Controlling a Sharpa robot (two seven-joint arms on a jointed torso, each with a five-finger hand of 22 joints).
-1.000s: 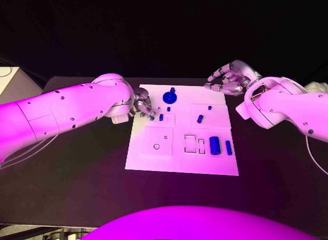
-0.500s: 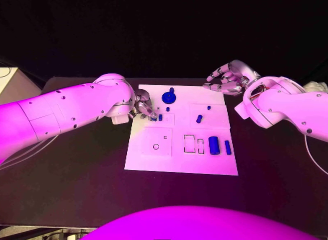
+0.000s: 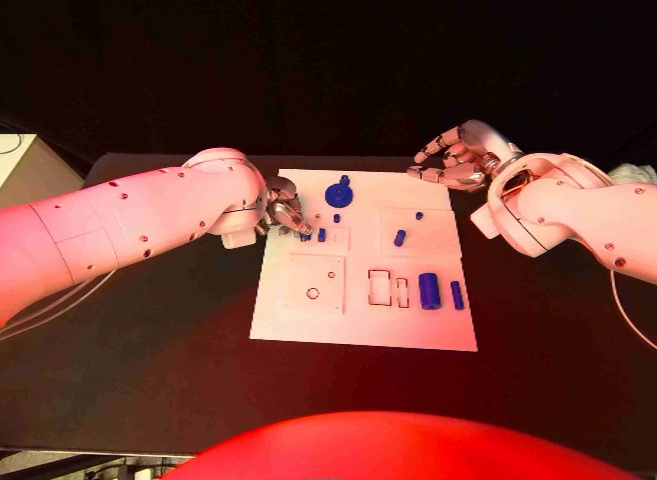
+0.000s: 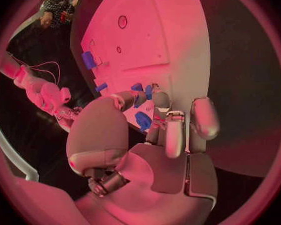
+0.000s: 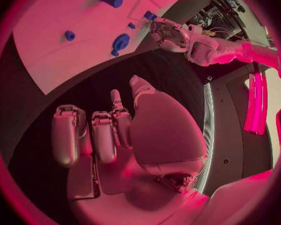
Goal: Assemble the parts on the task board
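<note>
The white task board (image 3: 360,322) lies in the middle of the black table. My left hand (image 3: 284,211) hangs over its far left part and pinches a small blue peg (image 3: 305,237) between thumb and a finger; the left wrist view shows that peg (image 4: 139,89) between the fingertips (image 4: 160,98). A second peg (image 3: 321,235) stands just beside it. A round blue knobbed part (image 3: 338,193) sits at the far edge, and a blue cylinder (image 3: 431,290) and a slim bar (image 3: 457,293) lie on the right. My right hand (image 3: 455,158) hovers off the far right corner, fingers loosely curved, holding nothing.
Small blue pieces (image 3: 400,237) (image 3: 419,215) stand in the board's right far plate. Outlined slots (image 3: 380,285) and a plate with a round hole (image 3: 314,293) mark the near half. A pale box (image 3: 8,165) stands off the table's left end.
Nothing has visibly moved; the left hand stays on the peg and the right hand holds its place.
</note>
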